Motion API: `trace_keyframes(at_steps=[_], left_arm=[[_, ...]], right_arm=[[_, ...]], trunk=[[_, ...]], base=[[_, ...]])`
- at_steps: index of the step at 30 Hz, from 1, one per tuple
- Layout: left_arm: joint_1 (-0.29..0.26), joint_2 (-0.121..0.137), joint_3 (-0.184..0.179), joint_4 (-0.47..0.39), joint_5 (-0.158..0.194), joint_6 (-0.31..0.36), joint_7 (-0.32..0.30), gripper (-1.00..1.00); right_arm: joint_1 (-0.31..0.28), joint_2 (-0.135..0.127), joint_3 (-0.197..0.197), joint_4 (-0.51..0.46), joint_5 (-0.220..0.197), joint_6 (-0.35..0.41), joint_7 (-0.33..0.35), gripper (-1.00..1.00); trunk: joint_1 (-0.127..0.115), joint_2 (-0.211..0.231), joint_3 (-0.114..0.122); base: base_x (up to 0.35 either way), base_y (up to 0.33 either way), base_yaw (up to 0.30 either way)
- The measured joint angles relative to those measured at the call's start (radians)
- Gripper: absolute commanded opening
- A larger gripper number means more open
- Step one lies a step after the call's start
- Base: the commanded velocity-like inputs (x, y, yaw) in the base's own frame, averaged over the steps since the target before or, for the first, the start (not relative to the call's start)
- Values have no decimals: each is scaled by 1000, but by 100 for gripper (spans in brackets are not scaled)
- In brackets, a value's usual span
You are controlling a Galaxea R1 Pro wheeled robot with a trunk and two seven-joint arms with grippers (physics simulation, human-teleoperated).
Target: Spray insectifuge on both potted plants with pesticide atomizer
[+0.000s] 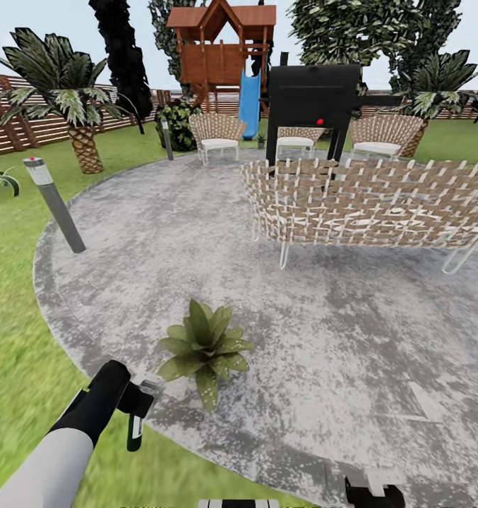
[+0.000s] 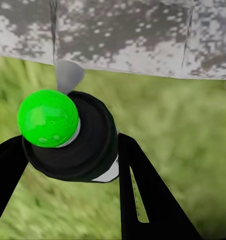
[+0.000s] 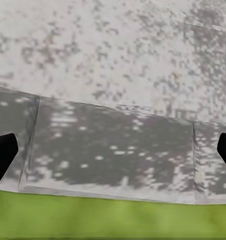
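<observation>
My left gripper [image 1: 135,409] is shut on the pesticide atomizer [image 1: 135,432], a slim white bottle with its dark green end pointing down, over the patio's edge by the lawn. In the left wrist view the atomizer [image 2: 75,137] shows end-on, with a bright green knob on a black cap between the two black fingers [image 2: 143,192]. One potted plant [image 1: 205,347], a rosette of pointed green leaves, stands on the paving just right of and beyond that gripper. A second small plant [image 1: 2,182] grows on the lawn at far left. My right gripper [image 3: 113,152] hangs open over the patio rim, also seen low [image 1: 373,491].
A wicker sofa [image 1: 366,204] stands on the round grey patio [image 1: 351,339], with a black grill [image 1: 313,106] and wicker chairs [image 1: 217,134] behind it. A bollard light [image 1: 55,204] leans at the patio's left edge. Palm tree [image 1: 83,141], wooden fence and playhouse with blue slide [image 1: 249,102] stand farther back.
</observation>
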Motion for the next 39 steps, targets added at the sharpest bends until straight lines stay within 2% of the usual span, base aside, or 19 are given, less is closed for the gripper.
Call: trace_keyframes(at_steps=[13, 26, 39], left_arm=[[0, 0, 0, -1, 1, 0, 0, -100], [0, 0, 0, -1, 1, 0, 0, -100], [0, -2, -2, 2, -1, -1, 0, -100]], right_arm=[[0, 1, 0, 0, 0, 0, 0, 100], [0, 1, 0, 0, 0, 0, 0, 100], [0, 1, 0, 0, 0, 0, 0, 100]], trunk=[[0, 0, 0], [0, 0, 0], [0, 0, 0]], base=[[24, 287, -280], [-33, 261, -28], [3, 44, -267]])
